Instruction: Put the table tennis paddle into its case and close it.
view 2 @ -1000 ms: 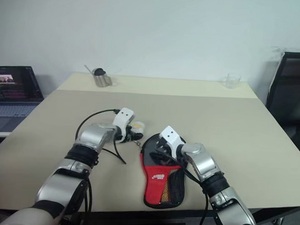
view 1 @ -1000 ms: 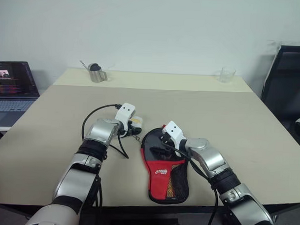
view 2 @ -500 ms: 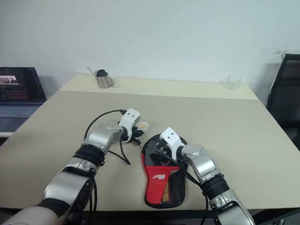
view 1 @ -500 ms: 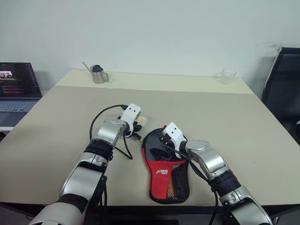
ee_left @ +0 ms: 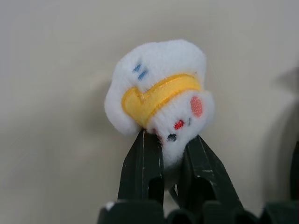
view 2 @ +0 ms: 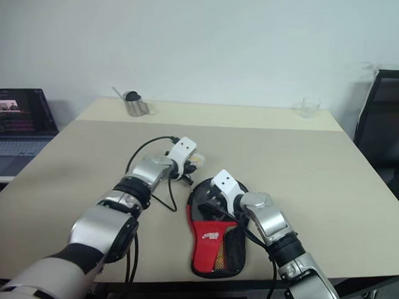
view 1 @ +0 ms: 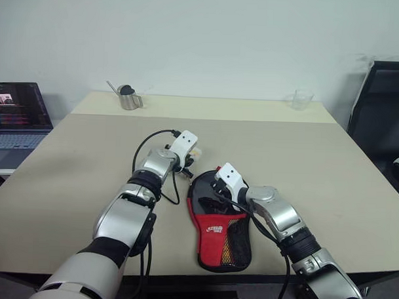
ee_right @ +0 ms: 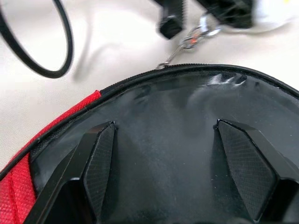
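Seen from above the robot's arms: a paddle-shaped soft fabric zip case (view 1: pixel 217 219), black on the round part, red lower down with a white logo and a black mesh pocket, lying flat on the beige table (view 1: pixel 330 167) close to its near edge. Long axis running from the near edge toward the far edge, round end farther away, narrow end nearest the robot. No table tennis paddle to be made out; whether already inside the case, cannot tell. Right gripper (ee_right: pixel 180 175) resting over the black round part, fingers (ee_right: pixel 100 163) spread wide and pressing down on the fabric, not clamped on anything. Left gripper (ee_left: pixel 170 149) just beyond the round end's far-left rim, fingers (ee_left: pixel 145 163) pinched shut on a small white plush charm with a yellow band and a stitched face (ee_left: pixel 161 93). From the charm, a small metal ring (ee_right: pixel 196 39) and link leading to the zip line (ee_right: pixel 140 77) at the rim of the round part. Judged: closing in hand, with the left arm nearer the zip's puller and the pull bound to follow the curved rim while the right holds the case still. Farther off, a metal cup (view 1: pixel 130 98), a clear glass (view 1: pixel 301 99) by the far edge, and a laptop (view 1: pixel 17 117) beyond the left edge.
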